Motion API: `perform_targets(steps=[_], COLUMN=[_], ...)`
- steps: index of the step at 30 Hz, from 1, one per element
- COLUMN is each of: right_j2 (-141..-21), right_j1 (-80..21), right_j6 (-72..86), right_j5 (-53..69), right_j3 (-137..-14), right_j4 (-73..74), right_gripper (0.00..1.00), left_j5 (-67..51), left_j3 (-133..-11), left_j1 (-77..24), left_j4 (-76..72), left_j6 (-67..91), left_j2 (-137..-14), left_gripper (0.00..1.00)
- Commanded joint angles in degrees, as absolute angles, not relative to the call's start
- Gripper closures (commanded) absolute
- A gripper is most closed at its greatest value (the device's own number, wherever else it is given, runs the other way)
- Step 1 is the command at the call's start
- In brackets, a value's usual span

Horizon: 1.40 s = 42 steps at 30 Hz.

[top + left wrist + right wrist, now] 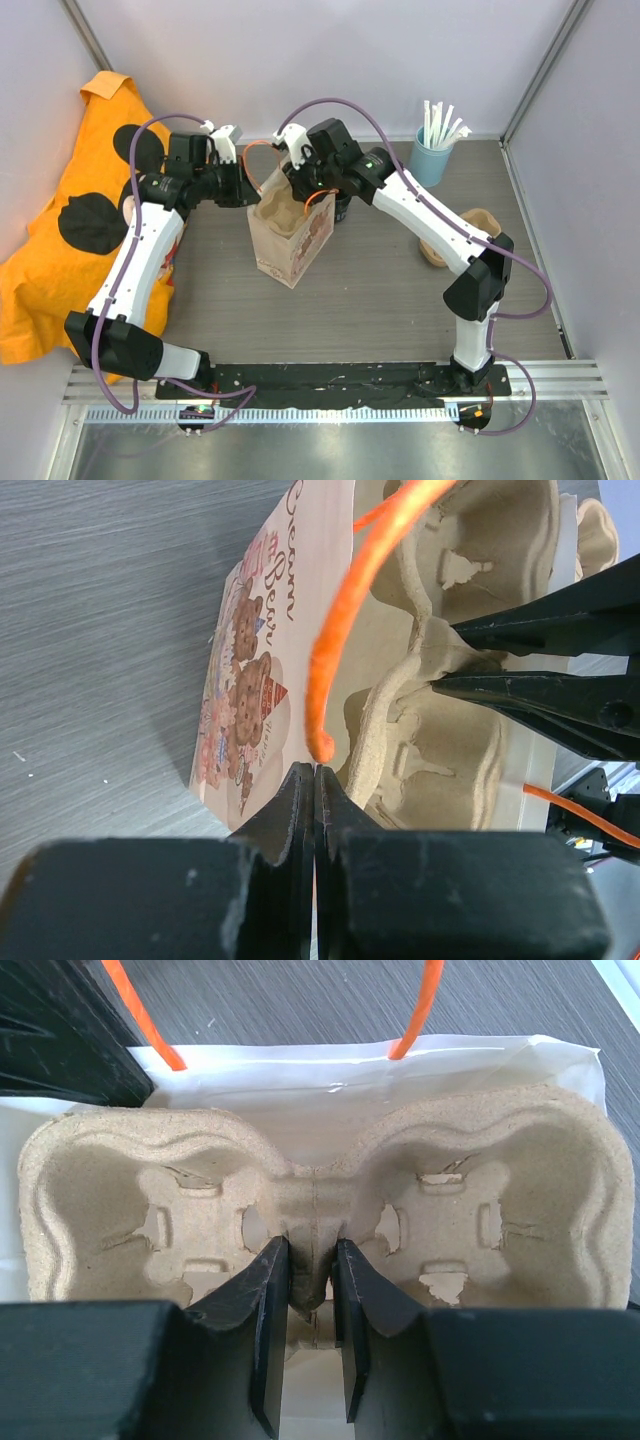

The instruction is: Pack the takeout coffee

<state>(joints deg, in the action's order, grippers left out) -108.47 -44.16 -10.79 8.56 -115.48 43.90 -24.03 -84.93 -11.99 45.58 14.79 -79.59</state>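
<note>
A printed paper bag (285, 240) stands open in the middle of the table. My left gripper (248, 190) is shut on the bag's rim, its tips (316, 768) pinching the paper wall by the orange handle. My right gripper (300, 188) is shut on the centre ridge of a tan pulp cup tray (130, 1190), which sits in the bag's mouth; its tips (312, 1260) squeeze the ridge. The tray also shows in the left wrist view (430, 740). A small black cup (341, 208) stands just behind the bag, mostly hidden by the right arm.
A second pulp tray (470, 232) lies at the right under the right forearm. A light blue cup of white straws (432, 152) stands at the back right. An orange cloth with black spots (70, 240) covers the left side.
</note>
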Motion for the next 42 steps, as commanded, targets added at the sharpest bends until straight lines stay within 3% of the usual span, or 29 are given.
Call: perform_targets(steps=[1, 17, 30, 42], right_j2=[-107.49, -108.72, -106.35, -105.91], right_j1=[-44.47, -49.3, -51.94, -53.35], right_j6=[-11.34, -15.55, -19.5, -19.95], right_j5=[7.21, 3.61, -7.37, -5.71], right_j3=[-116.89, -119.36, -118.39, -115.84], right_j4=[46.23, 47.28, 45.97, 47.9], right_gripper=[0.72, 0.73, 0.73, 0.73], left_j5=[-24.79, -23.91, -21.27, -20.48], left_j3=[-85.43, -84.11, -83.76, -83.67], left_j1=[-12.13, -12.04, -12.04, -12.04], left_j4=[44.12, 42.98, 42.63, 42.1], left_j6=[15.38, 16.08, 16.7, 16.87], left_j2=[-78.4, -79.28, -79.54, -80.16], left_gripper=[1.0, 1.0, 1.0, 1.0])
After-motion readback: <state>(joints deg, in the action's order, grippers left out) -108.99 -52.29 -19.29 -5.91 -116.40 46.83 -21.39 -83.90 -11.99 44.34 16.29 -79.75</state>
